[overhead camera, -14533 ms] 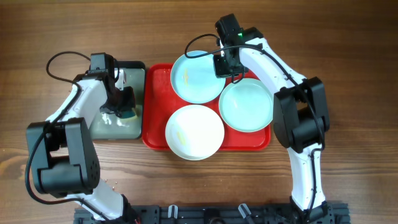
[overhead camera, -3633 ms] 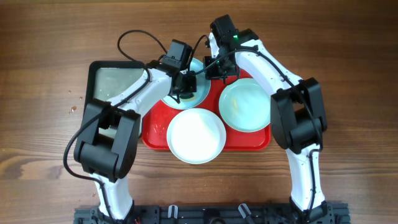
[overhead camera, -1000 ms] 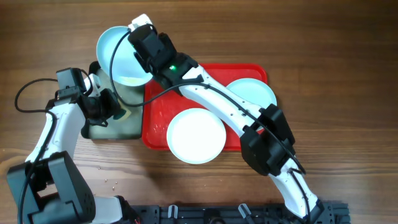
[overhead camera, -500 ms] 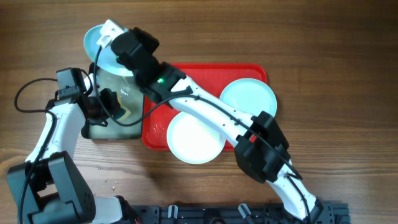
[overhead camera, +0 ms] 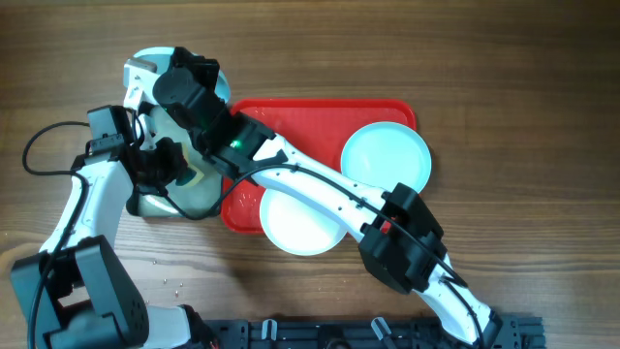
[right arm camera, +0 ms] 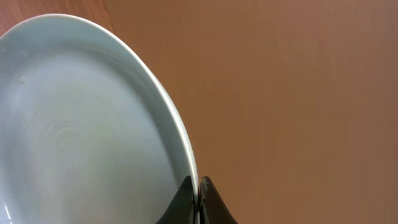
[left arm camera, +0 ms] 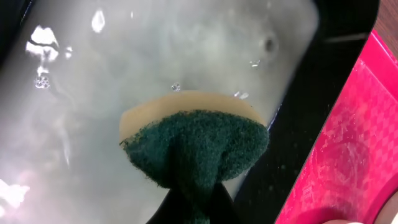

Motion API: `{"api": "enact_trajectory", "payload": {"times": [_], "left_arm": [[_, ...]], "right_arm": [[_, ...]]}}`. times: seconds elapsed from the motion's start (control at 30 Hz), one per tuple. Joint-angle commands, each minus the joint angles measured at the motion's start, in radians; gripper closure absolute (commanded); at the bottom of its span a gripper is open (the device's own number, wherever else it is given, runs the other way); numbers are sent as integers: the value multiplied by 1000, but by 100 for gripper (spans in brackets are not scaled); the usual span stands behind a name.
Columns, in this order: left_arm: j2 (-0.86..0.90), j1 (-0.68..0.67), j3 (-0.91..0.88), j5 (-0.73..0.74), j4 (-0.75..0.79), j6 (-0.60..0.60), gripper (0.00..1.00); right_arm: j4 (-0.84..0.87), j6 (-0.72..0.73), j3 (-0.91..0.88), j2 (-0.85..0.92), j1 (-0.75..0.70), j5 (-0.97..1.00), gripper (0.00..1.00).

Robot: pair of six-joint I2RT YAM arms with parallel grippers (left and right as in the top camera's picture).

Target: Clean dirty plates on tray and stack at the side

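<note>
Right gripper point(right arm camera: 199, 190): pinching the rim of a pale aqua plate point(right arm camera: 81, 124), wood table point(right arm camera: 298, 93) behind it.
Left gripper point(left arm camera: 193, 208): clamped on a green sponge point(left arm camera: 196, 140) above the water-filled sponge tray point(left arm camera: 339, 37).
Red tray point(overhead camera: 320, 111): holds the second aqua plate point(overhead camera: 386, 163) and the white plate point(overhead camera: 291, 228).

3 plates point(overhead camera: 386, 160), 1 red tray point(overhead camera: 310, 116), 1 black tray point(left arm camera: 329, 74), 1 sponge point(left arm camera: 196, 146).
</note>
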Motion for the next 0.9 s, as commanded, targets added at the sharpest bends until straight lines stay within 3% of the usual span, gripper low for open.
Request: {"api": "enact_trajectory", "payload": {"times": [0.0,0.63,0.73,0.87], "left_arm": [[6,-4,-8,-3,4,20,94],[6,-4,-8,-2,8,20,94],[6,-4,-8,-2,8,20,94],[6,-4,-8,-2,7,20,94]], "right_arm": [[16,-143,24,-4,5,19,96],[15,-164,24,-4,5,22,96],[15,-83,24,-4,4,22,96],[-21,164,21,-4,-17,21,96]]}}
